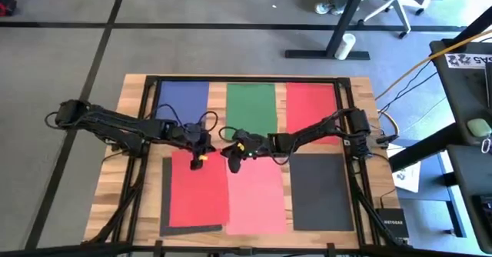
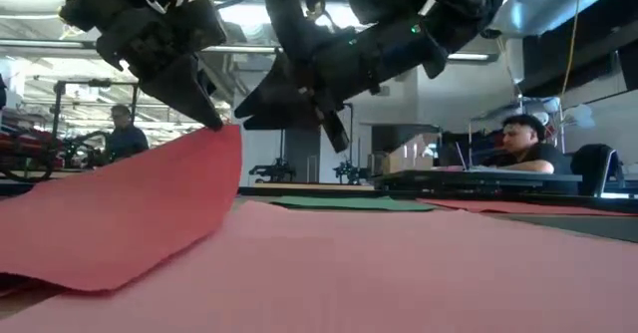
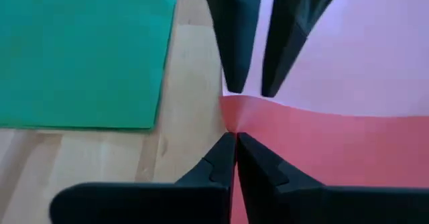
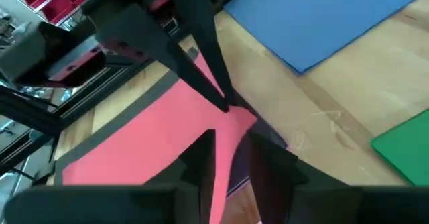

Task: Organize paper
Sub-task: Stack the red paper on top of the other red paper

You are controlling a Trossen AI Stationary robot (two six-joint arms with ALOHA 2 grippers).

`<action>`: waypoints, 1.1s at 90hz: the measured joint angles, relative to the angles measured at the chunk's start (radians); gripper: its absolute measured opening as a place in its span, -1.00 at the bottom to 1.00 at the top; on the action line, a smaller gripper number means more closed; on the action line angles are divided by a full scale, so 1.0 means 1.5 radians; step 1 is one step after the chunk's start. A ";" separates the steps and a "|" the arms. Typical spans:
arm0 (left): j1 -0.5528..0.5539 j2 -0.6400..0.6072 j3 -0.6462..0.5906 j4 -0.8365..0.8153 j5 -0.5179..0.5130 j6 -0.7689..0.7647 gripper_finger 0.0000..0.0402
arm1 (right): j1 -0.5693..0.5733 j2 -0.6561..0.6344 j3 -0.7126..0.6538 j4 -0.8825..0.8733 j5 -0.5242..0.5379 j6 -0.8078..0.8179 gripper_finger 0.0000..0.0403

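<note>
Left gripper (image 3: 234,140) has its jaws pinched tight on the far right corner of the red sheet (image 1: 198,189), lifting it off the counter (image 1: 138,88). Right gripper (image 1: 231,163) hovers just beside, jaws slightly apart, above the pink sheet (image 1: 257,199).

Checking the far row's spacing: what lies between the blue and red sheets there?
The green paper sheet lies between the blue sheet and red sheet, high view.

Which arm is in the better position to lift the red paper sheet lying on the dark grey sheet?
The left. Its gripper is already shut on the red paper sheet, lifting its corner. The right gripper is only close by, fingers apart.
</note>
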 joint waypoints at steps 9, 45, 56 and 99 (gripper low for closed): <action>0.000 0.000 0.000 0.003 0.000 0.000 -1.00 | -0.006 0.000 0.000 -0.002 -0.004 0.001 -0.64; 0.000 0.000 0.000 0.014 0.000 0.001 -1.00 | -0.027 0.020 0.002 0.020 -0.039 0.008 -0.66; 0.000 0.000 0.000 0.014 -0.002 0.001 -1.00 | -0.027 0.021 0.005 0.017 -0.045 0.006 -0.87; 0.000 0.000 0.000 0.007 -0.003 0.004 -1.00 | -0.027 0.021 0.005 0.022 -0.042 -0.013 -1.00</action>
